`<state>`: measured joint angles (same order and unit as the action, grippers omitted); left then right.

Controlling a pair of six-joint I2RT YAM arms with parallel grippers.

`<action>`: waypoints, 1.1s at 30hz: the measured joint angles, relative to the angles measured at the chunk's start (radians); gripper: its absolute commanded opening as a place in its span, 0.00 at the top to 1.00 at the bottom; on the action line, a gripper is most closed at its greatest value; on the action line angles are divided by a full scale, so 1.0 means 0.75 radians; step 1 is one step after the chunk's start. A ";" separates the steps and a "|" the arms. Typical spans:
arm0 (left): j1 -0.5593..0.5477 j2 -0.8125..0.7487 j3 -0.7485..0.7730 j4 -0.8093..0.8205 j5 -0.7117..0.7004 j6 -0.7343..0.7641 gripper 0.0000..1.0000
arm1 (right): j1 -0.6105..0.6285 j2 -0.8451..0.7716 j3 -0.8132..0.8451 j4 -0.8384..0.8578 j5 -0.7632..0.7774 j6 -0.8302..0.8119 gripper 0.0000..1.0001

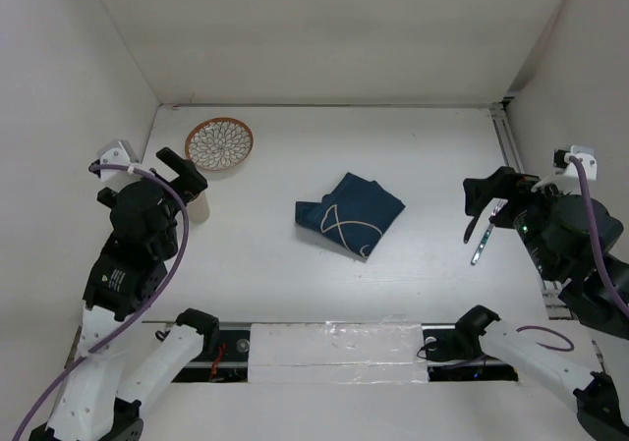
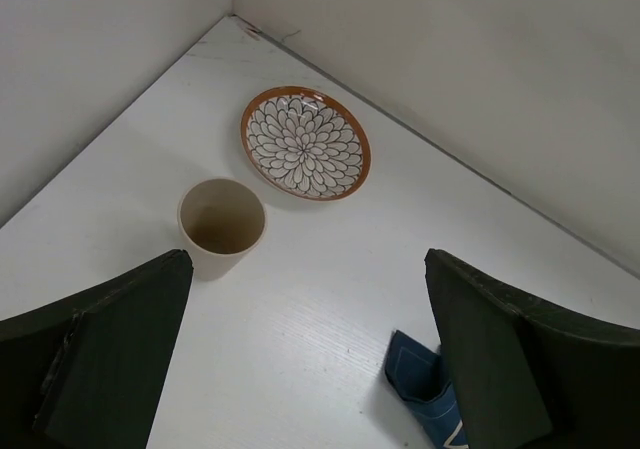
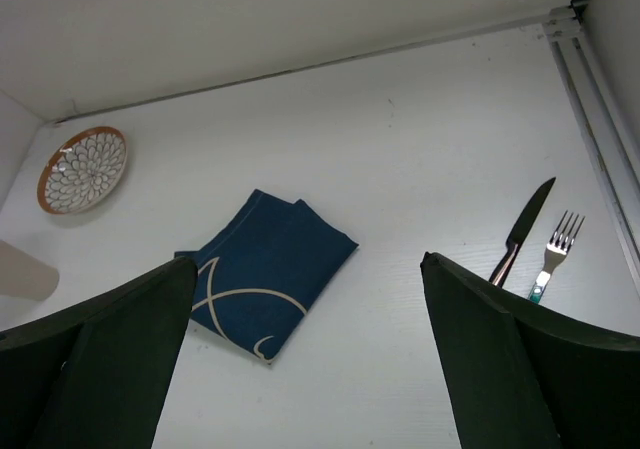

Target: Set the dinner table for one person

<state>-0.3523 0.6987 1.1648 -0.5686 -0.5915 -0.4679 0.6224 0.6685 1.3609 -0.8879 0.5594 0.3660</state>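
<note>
Two claws hang above the white surface point(image 1: 295, 284), which spreads beneath both and carries everything. The left claw point(image 2: 305, 269) is spread wide with nothing between its fingers. A beige cup point(image 2: 221, 227) stands upright just ahead of its left finger, and a flower-patterned plate point(image 2: 305, 144) with an orange rim lies beyond the cup, near it but apart. The right claw point(image 3: 308, 267) is likewise spread wide and holds nothing. A folded navy cloth point(image 3: 268, 269) with white lines lies ahead of it, between the lines of its fingers and nearer the left one. A knife point(image 3: 522, 231) and fork point(image 3: 555, 254) lie side by side, close but apart, just ahead of its right finger.
</note>
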 measured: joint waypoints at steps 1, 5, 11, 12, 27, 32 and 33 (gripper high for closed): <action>0.000 -0.004 0.000 -0.001 0.001 0.000 0.00 | 0.000 -0.001 0.000 -0.001 0.000 0.002 0.00; 0.000 -0.018 -0.005 0.002 0.006 0.000 0.00 | 0.000 -0.010 0.000 0.001 -0.003 0.007 0.00; 0.000 -0.041 -0.086 0.034 0.090 0.001 0.00 | 0.000 -0.041 -0.038 0.101 -0.038 0.004 0.00; 0.000 -0.040 -0.115 0.053 0.115 0.001 0.00 | 0.000 -0.034 -0.061 0.134 -0.052 0.004 0.00; 0.000 0.085 -0.320 0.178 0.405 0.039 0.00 | -0.465 1.000 -0.374 0.612 -0.667 0.065 0.00; 0.000 0.080 -0.320 0.212 0.468 0.061 0.00 | -0.535 1.189 -0.362 0.802 -1.010 -0.051 0.00; 0.000 0.082 -0.320 0.220 0.478 0.065 0.00 | -0.549 1.236 -0.349 0.835 -1.080 -0.077 0.00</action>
<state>-0.3523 0.7605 0.9245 -0.4034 -0.2329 -0.4194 0.2108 1.5959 1.0992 -0.2619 -0.2504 0.3084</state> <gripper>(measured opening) 0.997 0.999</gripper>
